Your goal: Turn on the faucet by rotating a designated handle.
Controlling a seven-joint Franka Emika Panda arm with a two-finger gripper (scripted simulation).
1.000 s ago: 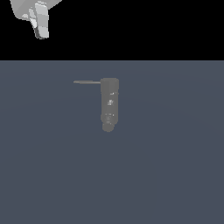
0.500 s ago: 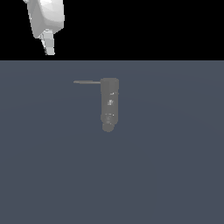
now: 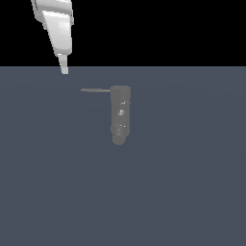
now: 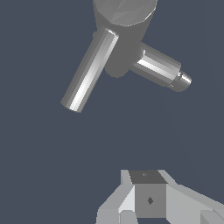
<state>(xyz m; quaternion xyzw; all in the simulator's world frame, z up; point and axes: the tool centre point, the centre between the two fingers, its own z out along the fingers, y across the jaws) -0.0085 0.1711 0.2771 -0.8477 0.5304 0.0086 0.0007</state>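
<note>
- the faucet point(image 3: 119, 114) stands on the dark surface point(image 3: 192, 192), a little above the middle of the exterior view. it is a dull grey stubby cylinder with a rounded end toward the viewer.
- the handle point(image 3: 95, 90) is the thin dark rod sticking out from the far end of the cylinder, toward the exterior view's left. it lies roughly level.
- the end effector point(image 3: 64, 70) hangs near the upper left of the exterior view, apart from the handle and touching nothing.
- i cannot tell whether the end effector is open or closed: the exterior view shows only one narrow pale tip, and the wrist view shows only the white block of it point(image 4: 148, 199).
- in the wrist view two rods point(image 4: 89, 70) leave the faucet body point(image 4: 124, 17); which one is the handle is not clear from that view alone, so the exterior view is the safer guide.
- my judgement: the step in hand is the approach. come down beside the handle's free end, not over the cylinder.
- contact near the free end should give the most leverage. push across the rod, around the faucet's axis.
- the likely risks are slipping off the thin rod or bumping the faucet body on the way in.
</note>
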